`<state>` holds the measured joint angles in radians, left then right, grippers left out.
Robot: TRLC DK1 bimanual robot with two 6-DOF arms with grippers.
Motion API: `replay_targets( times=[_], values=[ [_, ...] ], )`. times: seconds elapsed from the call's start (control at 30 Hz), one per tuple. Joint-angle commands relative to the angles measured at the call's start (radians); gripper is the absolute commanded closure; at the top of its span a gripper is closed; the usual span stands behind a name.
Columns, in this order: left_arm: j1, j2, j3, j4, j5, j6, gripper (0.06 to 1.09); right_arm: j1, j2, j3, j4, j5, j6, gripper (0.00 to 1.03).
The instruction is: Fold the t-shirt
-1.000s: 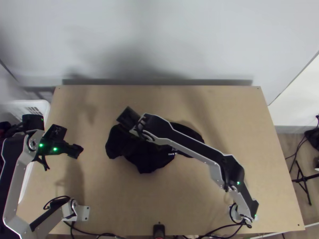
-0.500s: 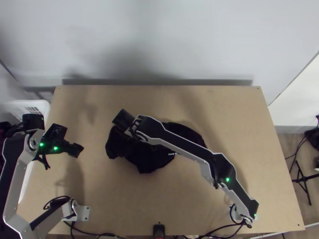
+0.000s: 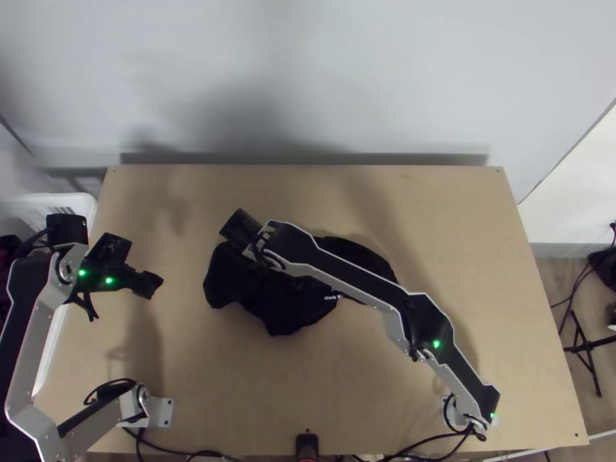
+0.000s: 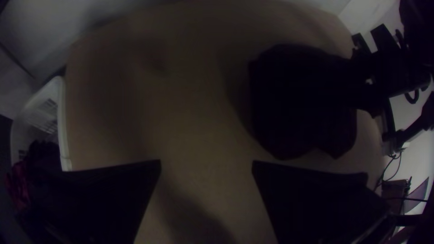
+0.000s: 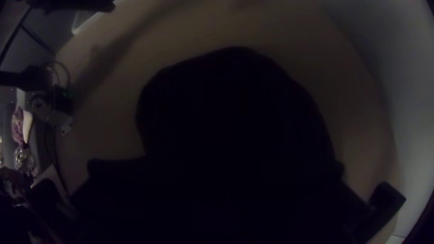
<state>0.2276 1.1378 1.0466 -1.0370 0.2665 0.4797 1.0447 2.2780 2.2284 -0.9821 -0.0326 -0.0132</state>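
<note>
Over the upper left part of the black t-shirt (image 3: 285, 308) is my right gripper (image 3: 240, 228). Dark on dark, my right gripper (image 5: 226, 199) in its wrist view blends into the t-shirt (image 5: 235, 108), and whether it holds cloth cannot be told. The shirt lies bunched in an irregular heap at the table's middle, with small white print near the arm. My left gripper (image 3: 146, 283) is left of the heap, apart from it. In the left wrist view my left gripper (image 4: 206, 167) is open with bare table between its fingers, and the t-shirt (image 4: 298, 108) lies beyond them.
A white basket (image 4: 63, 122) with dark and reddish cloth stands beside the table's left edge. The right arm (image 3: 354, 281) crosses over the shirt. Bare wood of the table (image 3: 323, 385) surrounds the heap, and a pale wall (image 3: 308, 77) rises behind the far edge.
My right gripper has shifted a little to the left, and its arm has bent lower toward the near side. The left arm has moved very slightly. The shirt lies almost as before.
</note>
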Motion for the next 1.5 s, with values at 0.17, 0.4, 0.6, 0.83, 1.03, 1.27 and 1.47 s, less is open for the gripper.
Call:
replay_targets(
  times=[0.17,0.4,0.6,0.83,1.03,1.27,1.47],
  values=[
    [-0.001,0.011,-0.002,0.009,0.004,0.0,0.11,-0.009,-0.048,0.027,0.011,-0.001,-0.024,1.0],
    [-0.008,0.014,0.0,0.014,0.014,0.0,0.11,-0.026,-0.086,0.045,0.011,-0.001,-0.022,1.0],
    [-0.037,0.013,0.007,0.006,0.042,-0.001,0.11,-0.055,-0.163,0.117,0.022,-0.001,-0.024,1.0],
    [-0.159,0.008,0.015,-0.001,0.048,0.007,0.11,-0.095,-0.276,0.134,0.08,0.053,-0.031,1.0],
    [-0.246,0.025,0.041,0.009,0.059,0.0,0.11,-0.229,-0.351,0.135,0.151,0.166,-0.047,1.0],
    [-0.343,0.063,0.066,0.029,0.059,-0.03,0.11,-0.445,-0.428,0.116,0.151,0.241,-0.039,1.0],
    [-0.395,0.094,0.081,0.071,0.059,-0.039,0.11,-0.646,-0.434,0.114,0.201,0.316,-0.045,1.0]
  ],
)
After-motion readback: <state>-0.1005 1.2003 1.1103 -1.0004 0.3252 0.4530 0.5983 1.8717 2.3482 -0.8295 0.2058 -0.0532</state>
